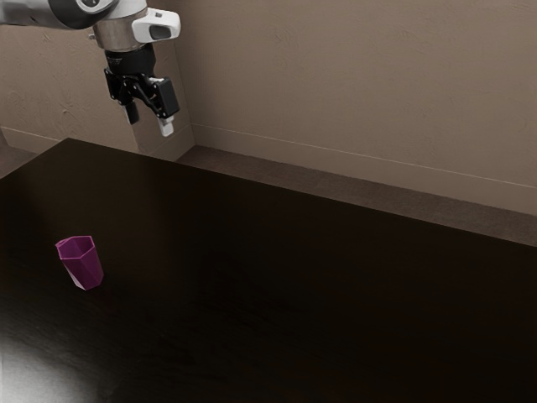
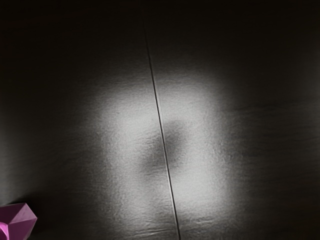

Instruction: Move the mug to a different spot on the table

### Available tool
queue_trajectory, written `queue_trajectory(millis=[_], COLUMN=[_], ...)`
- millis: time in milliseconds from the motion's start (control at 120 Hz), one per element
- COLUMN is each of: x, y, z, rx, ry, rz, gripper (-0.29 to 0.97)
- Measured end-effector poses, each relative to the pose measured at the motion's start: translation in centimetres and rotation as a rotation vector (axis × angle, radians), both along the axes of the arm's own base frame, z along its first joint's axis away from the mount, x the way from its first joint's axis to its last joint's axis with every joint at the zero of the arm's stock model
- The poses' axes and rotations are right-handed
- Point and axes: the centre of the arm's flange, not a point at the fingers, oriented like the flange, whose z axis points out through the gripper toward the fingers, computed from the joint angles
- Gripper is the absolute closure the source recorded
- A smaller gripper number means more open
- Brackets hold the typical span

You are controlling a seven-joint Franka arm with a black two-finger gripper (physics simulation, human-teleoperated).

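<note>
Dark matte table (image 1: pixel 319 302) bears an upright, faceted purple mug (image 1: pixel 80 262), well below the gripper's (image 1: pixel 149 122) parted fingers; beige wall (image 1: pixel 377 75) behind.

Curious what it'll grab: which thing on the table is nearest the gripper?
The purple mug: the only object on the dark table, upright, well below the raised open gripper.

Exterior view: mug (image 1: pixel 80 262) stands upright on the table (image 1: pixel 319 302), lower left of frame. Gripper (image 1: pixel 148 119) hangs upper left, high over the table's far edge, behind the mug and well apart from it. Floor strip (image 1: pixel 352 189) runs between the table's far edge and the wall (image 1: pixel 352 75). Wrist view: mug (image 2: pixel 16 222) on the table (image 2: pixel 240 125), well apart from the tabletop seam (image 2: pixel 159 120).
</note>
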Motion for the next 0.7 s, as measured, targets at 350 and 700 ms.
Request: queue_trajectory(millis=[350, 700], x=[0.2, -1.6], y=[0.7, 18.5], z=[-0.5, -3.3], rx=[-0.028, -0.013], ry=[0.013, 0.06], rz=[0.086, 0.666], gripper=[0.0, 0.0])
